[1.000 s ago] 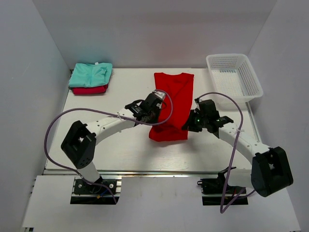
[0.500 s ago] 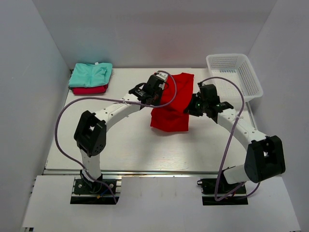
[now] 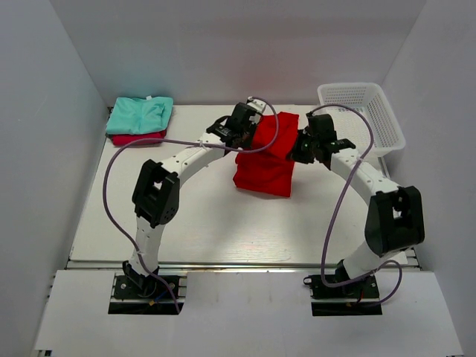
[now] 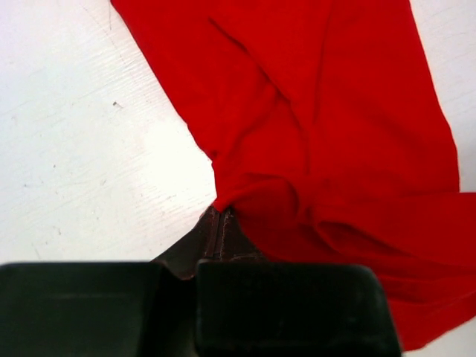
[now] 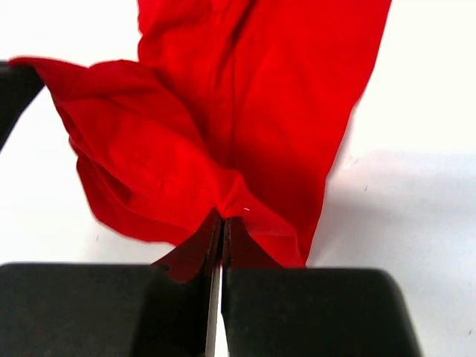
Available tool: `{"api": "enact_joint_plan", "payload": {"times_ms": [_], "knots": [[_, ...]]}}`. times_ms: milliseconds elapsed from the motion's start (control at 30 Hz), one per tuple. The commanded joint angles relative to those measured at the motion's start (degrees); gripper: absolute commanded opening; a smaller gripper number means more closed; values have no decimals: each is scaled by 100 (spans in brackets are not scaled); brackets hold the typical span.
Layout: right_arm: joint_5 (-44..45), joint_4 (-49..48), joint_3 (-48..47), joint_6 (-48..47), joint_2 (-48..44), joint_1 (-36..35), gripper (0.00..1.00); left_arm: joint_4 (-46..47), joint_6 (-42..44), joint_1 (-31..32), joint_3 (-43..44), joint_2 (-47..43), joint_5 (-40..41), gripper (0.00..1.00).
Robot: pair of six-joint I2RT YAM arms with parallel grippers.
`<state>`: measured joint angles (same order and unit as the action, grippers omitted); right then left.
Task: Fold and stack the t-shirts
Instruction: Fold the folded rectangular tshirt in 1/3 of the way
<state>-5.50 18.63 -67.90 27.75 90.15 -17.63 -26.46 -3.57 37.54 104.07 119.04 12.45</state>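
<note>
The bright red t-shirt (image 3: 266, 163) lies mid-table, folded over on itself, its near part doubled back toward the collar end. My left gripper (image 3: 249, 128) is shut on its left edge, the cloth bunching at the fingertips (image 4: 217, 216). My right gripper (image 3: 301, 143) is shut on its right edge, the cloth pinched at the tips (image 5: 222, 217). Both hold the lifted red layer (image 5: 245, 111) above the table. The mint green t-shirt (image 3: 140, 114) lies folded on the crimson-pink t-shirt (image 3: 138, 138) at the back left.
A white mesh basket (image 3: 360, 116) stands at the back right, close to my right arm. The white table (image 3: 193, 223) stretches in front of the red shirt. Purple cables loop from both arms.
Both grippers have carried the red shirt's near edge away from the arm bases, toward the back of the table, folding it over. The shirt now looks shorter and doubled.
</note>
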Motion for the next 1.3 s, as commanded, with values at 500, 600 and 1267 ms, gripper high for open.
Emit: {"api": "enact_joint_plan", "payload": {"times_ms": [500,600,1267], "knots": [[-487,-149,-1383,-340,1417,453,0,1283,454,-423,201,470,-586,0],[-531,-193,-1524,-296,1567,497,0,1415,454,-476,201,593,-797,0],[-1146,-832,-1407,-666,1649,612,90,1435,-108,-827,175,234,-900,100]]}}
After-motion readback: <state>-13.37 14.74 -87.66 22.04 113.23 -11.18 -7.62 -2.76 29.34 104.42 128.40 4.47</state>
